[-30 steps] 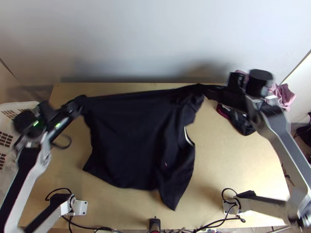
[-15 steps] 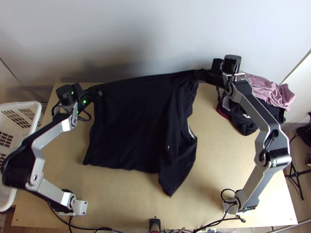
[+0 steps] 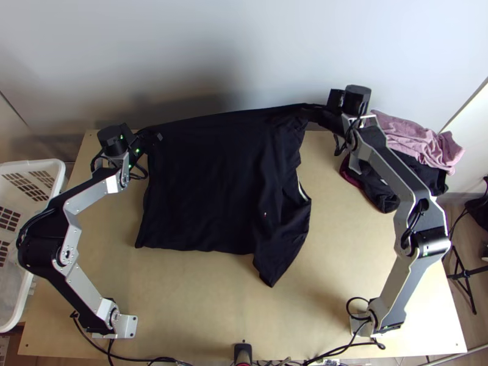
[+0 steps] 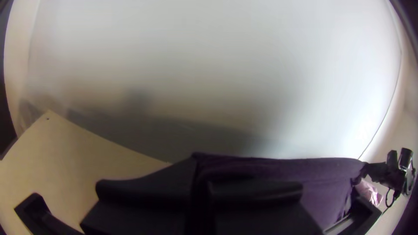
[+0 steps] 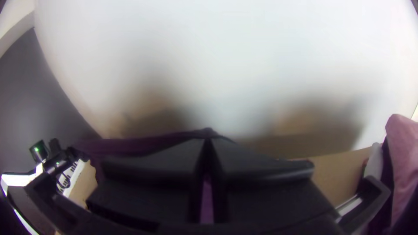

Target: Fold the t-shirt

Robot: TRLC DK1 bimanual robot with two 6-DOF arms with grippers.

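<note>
The shirt (image 3: 207,177) is plain black, with 1 tiny pale fleck (image 3: 265,214) and a thin whitish strip (image 3: 302,191) along an edge. Under it, the table (image 3: 183,299) is light tan wood; the wall (image 3: 244,36) is white, smudged with soft grey shadow. The left arm (image 3: 85,198) and right arm (image 3: 399,174) both pair silver-grey links with black joints, and the left gripper (image 3: 151,135) and right gripper (image 3: 314,111) are black. Small lights (image 3: 138,150) on the left arm glow green. The basket (image 3: 36,163) is white, patterned with grids of openings. The cloths are dusty pink (image 3: 415,140), black (image 3: 378,192) and maroon (image 3: 349,177).
</note>
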